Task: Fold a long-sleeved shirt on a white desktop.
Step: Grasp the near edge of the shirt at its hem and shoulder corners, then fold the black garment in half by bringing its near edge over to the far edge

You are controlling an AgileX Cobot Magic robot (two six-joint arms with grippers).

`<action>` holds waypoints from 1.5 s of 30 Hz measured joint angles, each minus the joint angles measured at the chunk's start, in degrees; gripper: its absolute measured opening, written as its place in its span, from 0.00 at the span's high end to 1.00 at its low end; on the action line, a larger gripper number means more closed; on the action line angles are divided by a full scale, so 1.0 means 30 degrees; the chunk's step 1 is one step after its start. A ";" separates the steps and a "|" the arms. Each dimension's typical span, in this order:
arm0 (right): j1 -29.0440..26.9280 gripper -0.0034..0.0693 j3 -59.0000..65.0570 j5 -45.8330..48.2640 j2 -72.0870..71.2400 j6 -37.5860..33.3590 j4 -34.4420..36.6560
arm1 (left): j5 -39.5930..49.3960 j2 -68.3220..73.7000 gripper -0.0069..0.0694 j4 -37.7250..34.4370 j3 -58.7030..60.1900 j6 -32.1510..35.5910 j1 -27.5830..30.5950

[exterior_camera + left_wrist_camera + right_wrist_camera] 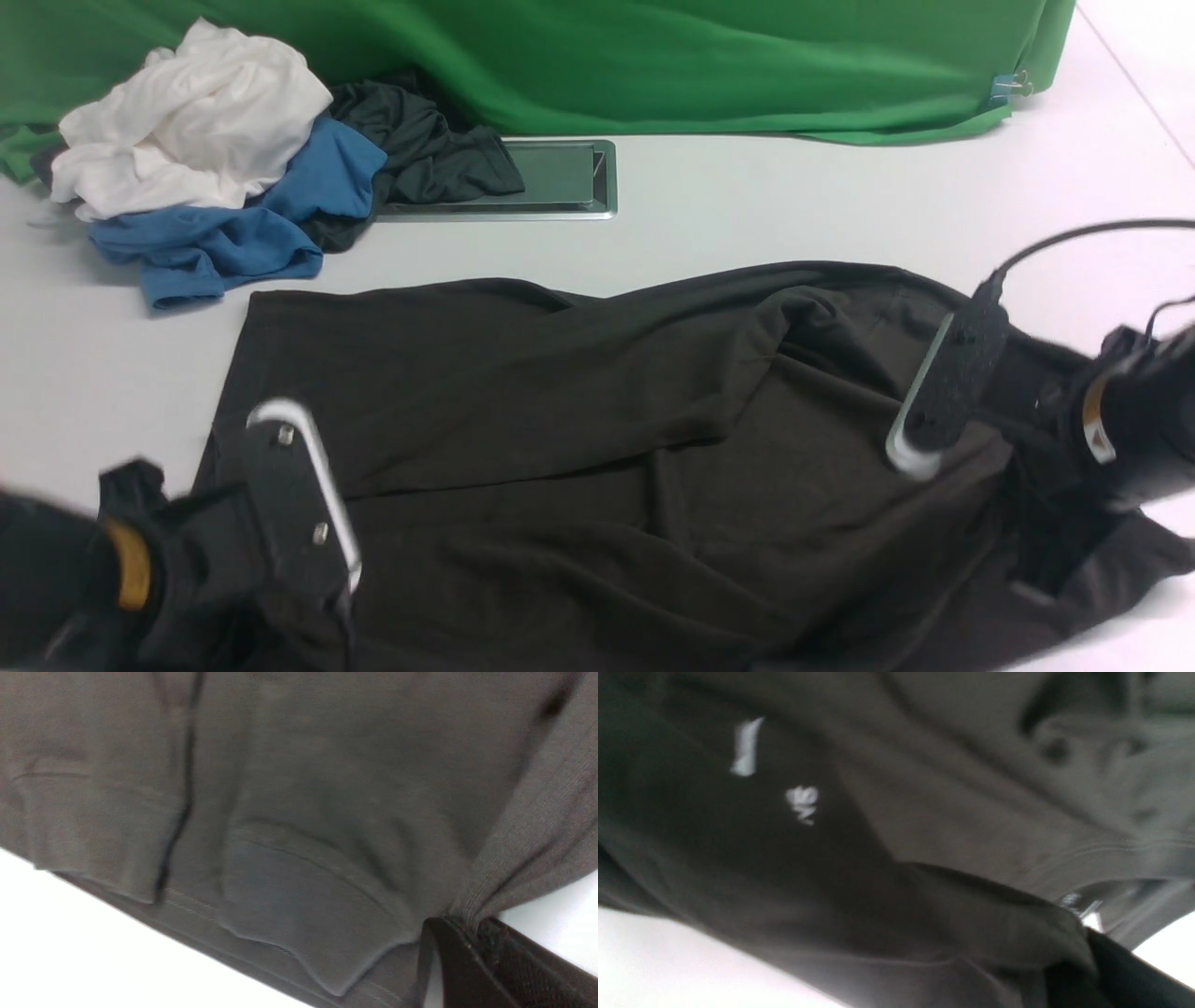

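Nearest, left gripper [469,926] and right gripper [1071,954] both clench the long-sleeved shirt [560,420], its long axis lying sideways between them on the white desktop [794,215]

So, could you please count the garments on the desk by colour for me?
White garment: 1
Blue garment: 1
Black garment: 1
Black-brown shirt: 1
Total: 4
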 joint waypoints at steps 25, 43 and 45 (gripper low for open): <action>-0.2801 0.88 -0.2350 -0.2354 0.3046 -0.1967 0.0753 | -0.0470 0.4763 0.87 0.0130 -0.3938 0.1128 0.3231; -0.3259 0.88 -0.4027 -0.3428 0.4043 -0.2088 0.0925 | -0.3848 0.5651 0.87 0.1252 -0.4268 0.1187 0.3562; -0.3340 0.88 -0.4610 -0.3471 0.4450 -0.2150 0.0948 | -0.3894 0.6267 0.87 0.1234 -0.4598 0.1187 0.3974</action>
